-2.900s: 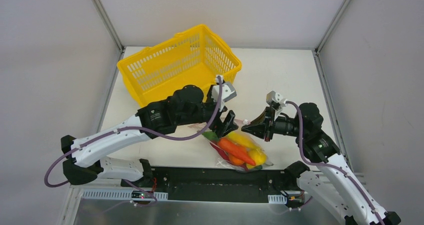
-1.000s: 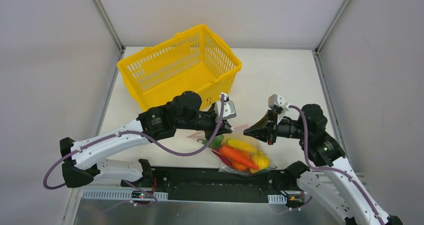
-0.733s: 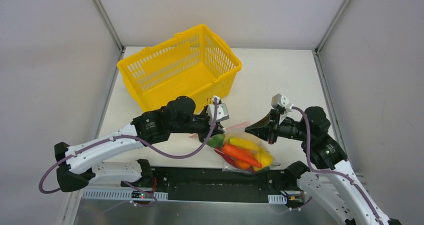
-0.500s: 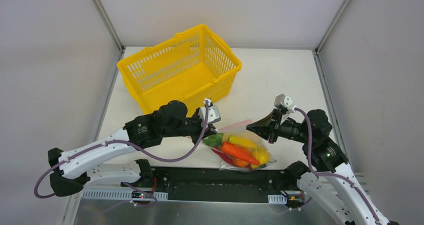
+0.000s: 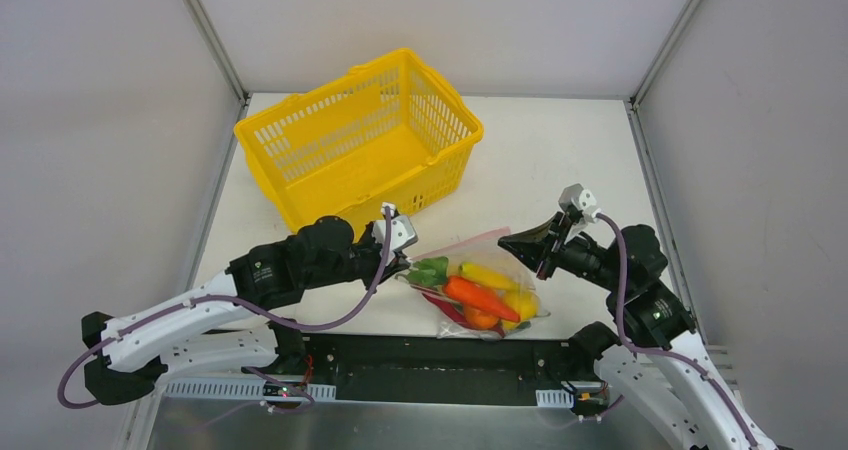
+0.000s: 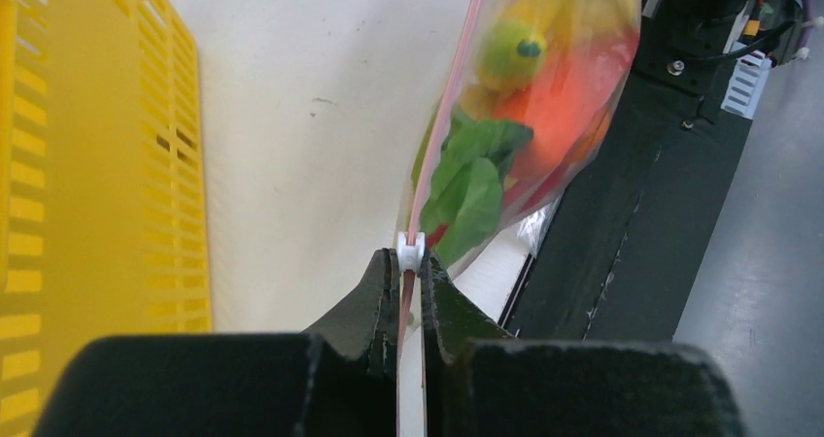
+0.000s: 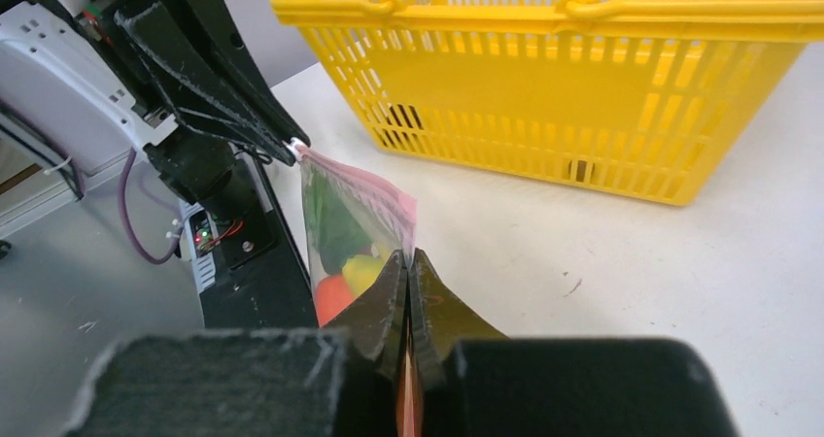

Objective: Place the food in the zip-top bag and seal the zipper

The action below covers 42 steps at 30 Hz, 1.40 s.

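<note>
Both my arms are on the clear plastic zip-top bag, one at each end of its top edge. My left fingers [image 6: 374, 306] are pinched together on the thin pink zipper strip [image 5: 460, 245], right on the small white slider [image 6: 411, 252] at the bag's left end. My right fingers [image 7: 379, 306] are clamped on the same strip at the opp. corner, w/ the pink edge running straight into the pinch. The strip is pulled taut and straight btwn the two grips.

The small toy produce [image 5: 482, 296] is all inside the bag: a long orange-red piece in the middle, green leafy bit [image 6: 468, 180] nearest my left side, yellow lemon [image 6: 515, 49] further along, and something red low down. The bag's body sags toward the near edge of the white bench [image 5: 560, 150] and looks to rest on it, just by the black front rail [image 5: 430, 365].

The yellow plastic mesh basket [image 5: 330, 135] sits at the back left, apart from the bag, w/ nothing visible in it.
</note>
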Motion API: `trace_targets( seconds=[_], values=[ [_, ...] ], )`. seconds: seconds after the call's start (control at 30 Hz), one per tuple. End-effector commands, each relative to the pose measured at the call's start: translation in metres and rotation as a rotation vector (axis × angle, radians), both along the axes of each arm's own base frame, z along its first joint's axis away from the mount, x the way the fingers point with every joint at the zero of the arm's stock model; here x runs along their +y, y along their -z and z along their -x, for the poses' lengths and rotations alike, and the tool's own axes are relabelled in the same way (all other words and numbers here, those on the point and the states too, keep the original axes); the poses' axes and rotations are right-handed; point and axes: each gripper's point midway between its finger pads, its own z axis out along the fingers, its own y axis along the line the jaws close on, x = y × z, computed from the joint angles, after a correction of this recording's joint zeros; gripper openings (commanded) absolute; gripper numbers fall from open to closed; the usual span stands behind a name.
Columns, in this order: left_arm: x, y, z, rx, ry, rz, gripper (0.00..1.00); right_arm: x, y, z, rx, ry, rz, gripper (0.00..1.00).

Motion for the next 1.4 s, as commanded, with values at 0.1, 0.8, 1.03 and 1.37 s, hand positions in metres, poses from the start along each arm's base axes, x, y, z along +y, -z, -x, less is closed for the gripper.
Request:
trace_targets(
  seconds=[0.1, 0.8, 1.03, 1.37],
  values=[
    [0.036, 0.026, -0.012, 0.019, -0.166, -0.081, 0.00, -0.014, -0.036, -0.018, -0.094, 0.150, -0.101, 0.00],
    [0.063, 0.025, -0.032, 0.005, -0.392, -0.053, 0.51, -0.025, -0.043, -0.027, -0.101, 0.245, -0.135, 0.00],
    [0.058, 0.009, -0.030, 0.019, -0.399, 0.037, 0.84, -0.055, -0.062, -0.058, -0.132, 0.480, -0.108, 0.00],
    [0.047, 0.002, -0.028, 0.047, -0.387, 0.128, 0.99, -0.087, -0.091, -0.094, -0.199, 0.707, 0.018, 0.00]
  ],
)
